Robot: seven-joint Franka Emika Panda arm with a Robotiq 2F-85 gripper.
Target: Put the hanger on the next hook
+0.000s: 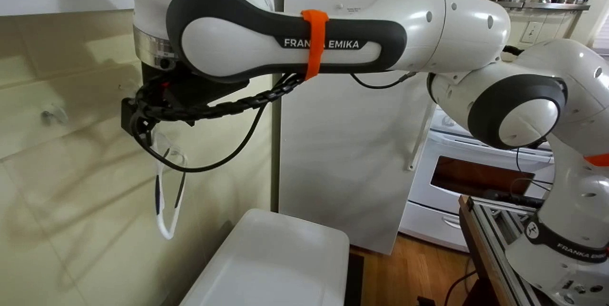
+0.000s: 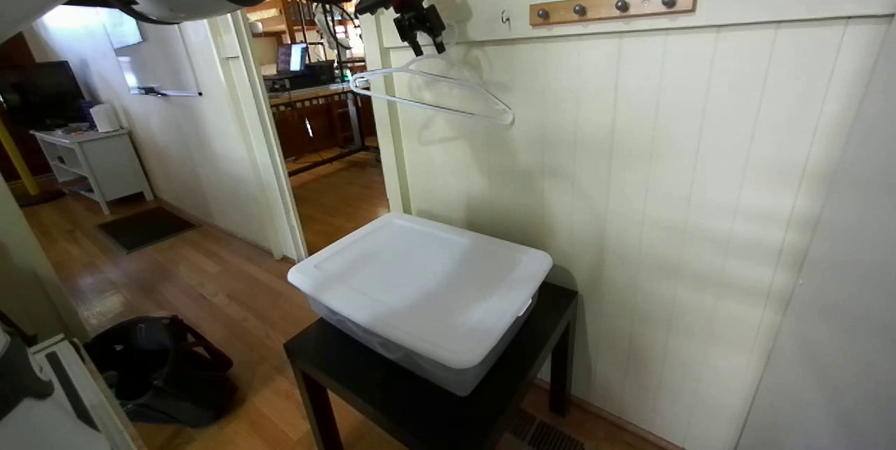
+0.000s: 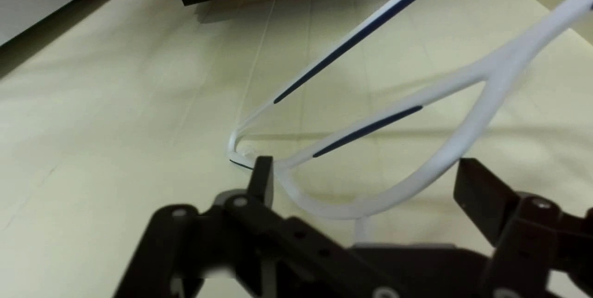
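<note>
White hanger [image 3: 403, 193] seen at parted fingers [image 3: 263, 177], high above the wall-side edge of the table [image 2: 350, 366]

The tool [image 2: 429, 52] is pointed downward in an exterior view, with its two fingers spread well apart. In the wrist view the gap between them is crossed by the upper curve of the hanger; whether either finger is touched by it cannot be told. The top of the hanger is hidden by the tool there, so its support cannot be made out. Dark strips [image 3: 338, 53] are shown along its bars.

In an exterior view the hanger is placed just below the fingers, near the wall [image 2: 665, 156] and well above the table. Much of the table is covered by a white-lidded bin [image 2: 420, 282], past which one wall-side corner is seen. On the side of that corner, a wooden rail [image 2: 600, 8] with four dark knobs [image 2: 621, 6] is fixed high on the wall. A small hook [image 2: 505, 17] is set just beside the rail, between it and the tool in that view.
</note>
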